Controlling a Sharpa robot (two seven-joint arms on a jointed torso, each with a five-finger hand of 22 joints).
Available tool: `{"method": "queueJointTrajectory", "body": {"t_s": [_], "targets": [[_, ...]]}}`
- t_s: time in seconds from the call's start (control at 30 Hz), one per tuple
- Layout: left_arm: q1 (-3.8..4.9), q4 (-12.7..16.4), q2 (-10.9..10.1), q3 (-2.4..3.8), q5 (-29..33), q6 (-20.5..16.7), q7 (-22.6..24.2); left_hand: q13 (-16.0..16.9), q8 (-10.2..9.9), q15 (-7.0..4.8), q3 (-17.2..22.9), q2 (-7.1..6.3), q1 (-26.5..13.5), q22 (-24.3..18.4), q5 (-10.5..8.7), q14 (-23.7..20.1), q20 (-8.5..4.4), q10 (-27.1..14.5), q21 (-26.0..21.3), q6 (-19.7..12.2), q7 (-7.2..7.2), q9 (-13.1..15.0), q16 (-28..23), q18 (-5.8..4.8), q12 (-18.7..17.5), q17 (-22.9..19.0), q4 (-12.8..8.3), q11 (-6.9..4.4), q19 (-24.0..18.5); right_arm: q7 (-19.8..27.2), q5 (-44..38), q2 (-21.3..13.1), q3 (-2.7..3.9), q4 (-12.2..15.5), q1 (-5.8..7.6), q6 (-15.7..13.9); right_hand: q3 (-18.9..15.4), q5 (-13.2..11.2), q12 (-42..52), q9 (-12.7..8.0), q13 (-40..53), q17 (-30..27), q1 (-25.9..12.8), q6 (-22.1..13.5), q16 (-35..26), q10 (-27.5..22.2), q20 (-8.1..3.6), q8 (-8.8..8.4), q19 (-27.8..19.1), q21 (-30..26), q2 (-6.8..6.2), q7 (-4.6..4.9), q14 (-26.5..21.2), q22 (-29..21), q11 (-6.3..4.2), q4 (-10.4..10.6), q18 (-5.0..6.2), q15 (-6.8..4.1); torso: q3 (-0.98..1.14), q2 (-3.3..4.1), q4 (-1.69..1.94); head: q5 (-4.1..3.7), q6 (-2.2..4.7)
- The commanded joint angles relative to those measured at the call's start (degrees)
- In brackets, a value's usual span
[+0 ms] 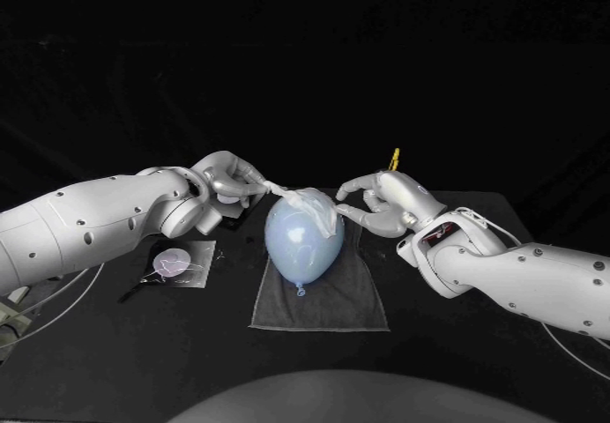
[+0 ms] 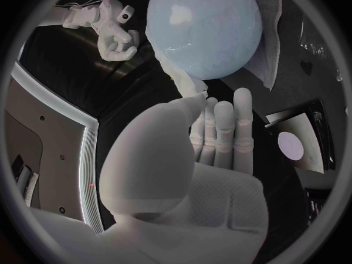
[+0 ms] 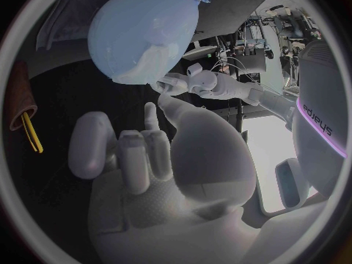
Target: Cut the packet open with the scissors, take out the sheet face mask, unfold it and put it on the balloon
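One black worktop (image 1: 432,361) carries a dark grey cloth (image 1: 324,308), and on it lies a pale blue rubber balloon (image 1: 302,248), knot end nearest the robot. The left robot hand (image 1: 233,183) pinches a white sheet face mask (image 1: 309,205) draped over the balloon's far end; the right robot hand (image 1: 379,201) curls just beside it, its hold unclear.

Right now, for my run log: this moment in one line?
left hand pinches mask on balloon | right hand curled, empty, beside balloon
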Motion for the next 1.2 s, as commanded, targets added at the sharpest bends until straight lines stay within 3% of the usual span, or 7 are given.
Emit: {"method": "queueJointTrajectory", "body": {"t_s": [0.03, 0.2, 0.5, 0.97, 1.1, 1.17, 1.2], "targets": [[-0.04, 0.7, -0.2, 0.22, 3.8, -3.4, 5.8, 0.2, 0.2, -0.06, 1.1, -0.05, -0.7, 0.2, 0.33, 0.5, -0.09, 0.1, 0.4, 0.4, -0.16, 3.4, -0.2, 0.65, 0.3, 0.1, -0.6, -0.22, -0.4, 0.3, 0.2, -0.1, 0.05, -0.1, 0.04, 0.3, 0.0, -0.2, 0.2, 0.0, 13.9, 15.1, 0.3, 0.2, 0.2, 5.3, 0.22, -0.38, 0.0, -0.3, 0.23, 0.09, 6.1, 9.2, 0.4, 0.3, 0.37, 0.35, -0.04, -0.01, 0.03, -0.17, 0.51], [0.0, 1.7, -0.4, 0.93, 4.7, -2.9, 8.0, 0.9, -0.1, -0.05, 5.7, -1.0, -3.9, 1.6, 0.42, 0.3, -0.19, -0.4, 2.3, 0.9, -0.09, 3.8, -0.7, 0.67, 0.9, -0.1, -4.8, -0.19, -1.3, 0.2, 1.0, -0.2, 0.05, -0.6, 0.04, 0.4, 0.0, -0.2, 0.2, -0.1, 13.9, 15.1, 0.4, 0.3, 0.2, 5.3, 0.23, -0.42, 0.0, -0.4, 0.27, 0.09, 6.1, 9.2, 0.4, 0.3, 0.39, 0.35, -0.01, -0.08, -0.05, -0.31, 0.96], [0.91, 4.1, -0.2, 2.21, 5.1, -2.3, 12.4, 1.6, -0.4, -0.07, 8.5, -0.7, -6.5, 2.7, 0.4, -0.2, -0.15, -0.9, 3.7, 1.2, -0.11, 4.1, -1.2, 0.68, 1.6, -0.6, -7.7, -0.2, -2.2, 0.0, 4.2, -0.1, 0.05, -1.5, 0.04, 1.3, -0.1, -0.2, 0.2, -0.2, 13.8, 15.1, 0.7, 0.3, 0.2, 5.3, 0.26, -0.58, 0.0, -0.6, 0.19, 0.09, 6.1, 9.2, 0.4, 0.1, 0.42, 0.35, 0.07, 0.01, -0.09, -0.38, 1.38], [4.83, 7.3, 0.3, 3.06, 5.2, 1.3, 15.2, 2.4, -0.6, 0.01, 9.9, 0.11, -8.0, 3.5, 0.39, -1.2, -0.08, -1.9, 4.7, 1.1, -0.11, 4.9, -1.4, 0.67, 2.4, -1.0, -10.0, -0.15, -3.1, 3.8, 25.3, 0.1, 0.2, -3.8, 1.84, 9.1, -0.5, -0.2, -1.5, -0.9, 12.7, 15.1, 0.8, -0.3, 0.2, 4.4, 0.56, -1.67, -1.0, -3.7, 0.63, 0.64, 6.1, 8.4, 0.88, 0.4, 0.95, 0.74, 0.23, 0.0, -0.09, -1.03, 2.46], [5.94, 7.9, 0.6, 3.19, 5.2, 3.2, 15.9, 2.8, -0.7, 0.1, 10.2, 0.45, -8.5, 3.8, 0.38, -1.6, -0.01, -2.4, 5.1, 0.9, -0.08, 5.2, -1.3, 0.66, 2.7, -0.9, -10.8, -0.08, -3.6, 5.7, 31.6, 0.4, 0.31, -5.4, 3.65, 12.0, -1.5, -0.2, -10.0, -1.7, 7.3, 9.2, 1.1, -1.6, -4.1, -0.9, 1.43, -3.24, -5.9, -16.7, 0.59, 1.68, 2.4, 4.9, 1.8, 0.5, 2.98, 1.66, 0.1, -0.04, -0.09, -1.43, 3.14], [6.42, 8.2, 0.8, 3.38, 5.1, 4.0, 16.2, 2.9, -0.7, 0.12, 10.3, 0.53, -8.6, 3.9, 0.38, -1.7, 0.01, -2.6, 5.2, 0.8, -0.07, 5.3, -1.3, 0.65, 2.8, -0.9, -10.9, -0.06, -3.7, 6.5, 34.4, 0.5, 0.35, -6.4, 4.78, 12.9, -1.8, -0.1, -24.2, -1.9, -1.7, 0.1, 1.8, -1.9, -12.2, -11.0, 2.24, -3.54, -14.7, -36.3, 0.65, 2.25, -5.3, -1.0, 2.27, 0.5, 5.79, 2.38, 0.06, -0.06, -0.09, -1.68, 3.58], [6.62, 8.3, 0.9, 3.51, 5.0, 4.2, 16.3, 2.9, -0.7, 0.12, 10.3, 0.53, -8.6, 3.9, 0.38, -1.7, 0.01, -2.6, 5.2, 0.8, -0.07, 5.3, -1.3, 0.65, 2.8, -0.9, -10.9, -0.06, -3.7, 6.9, 35.7, 0.6, 0.36, -6.8, 5.28, 13.2, -1.8, -0.1, -28.2, -1.9, -4.4, -2.5, 2.0, -2.0, -14.6, -14.0, 2.45, -3.54, -16.7, -40.3, 0.6, 2.23, -7.8, -2.4, 2.49, 0.5, 6.27, 2.5, 0.05, -0.04, -0.07, -1.72, 3.68]]}}
